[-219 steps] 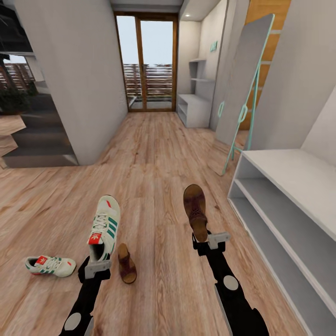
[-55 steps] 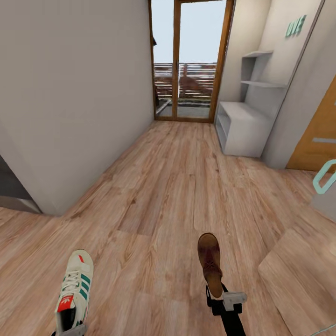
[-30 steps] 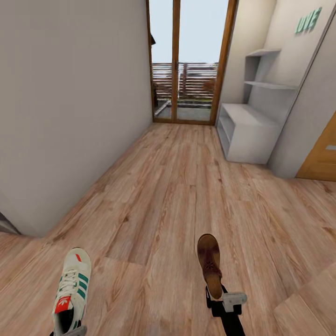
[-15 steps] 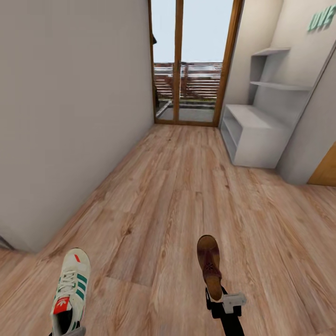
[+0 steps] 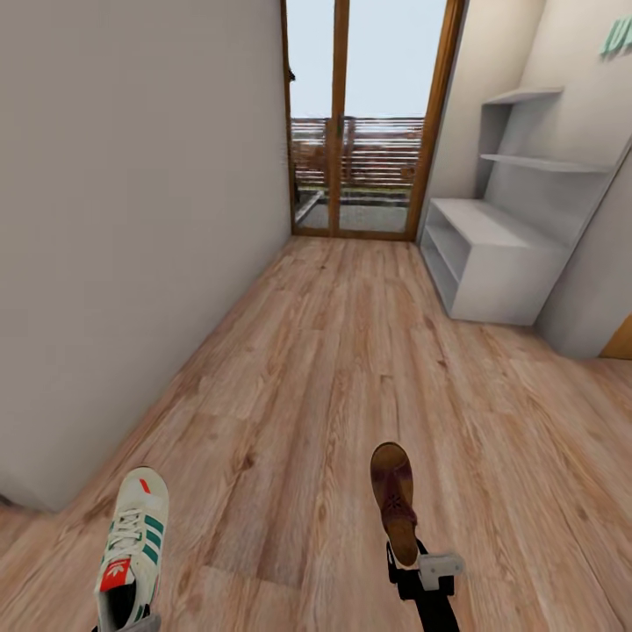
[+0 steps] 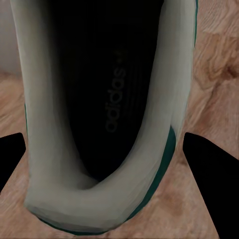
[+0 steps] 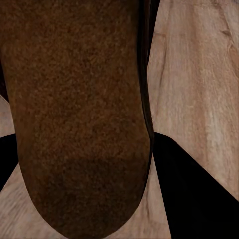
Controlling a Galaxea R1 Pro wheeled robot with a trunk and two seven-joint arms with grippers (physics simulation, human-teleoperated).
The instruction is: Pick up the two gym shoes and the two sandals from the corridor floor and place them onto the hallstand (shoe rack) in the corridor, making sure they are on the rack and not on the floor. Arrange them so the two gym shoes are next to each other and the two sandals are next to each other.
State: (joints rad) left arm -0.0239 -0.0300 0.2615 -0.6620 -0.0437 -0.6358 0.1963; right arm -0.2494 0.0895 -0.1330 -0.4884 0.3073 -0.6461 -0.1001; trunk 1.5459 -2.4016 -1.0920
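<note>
Carrying step: left gripper [image 5: 123,625] clamps a gym shoe [image 5: 133,549] by the heel, right gripper [image 5: 420,569] clamps a sandal [image 5: 395,500], both held above the corridor floor [image 5: 333,369]. Hallstand [image 5: 491,254] sits ahead on the right, well apart. Next move, likely: drive closer, set both on it.

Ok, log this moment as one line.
left pincer: holds gym shoe | right pincer: holds sandal | both above corridor floor | hallstand ahead right
</note>
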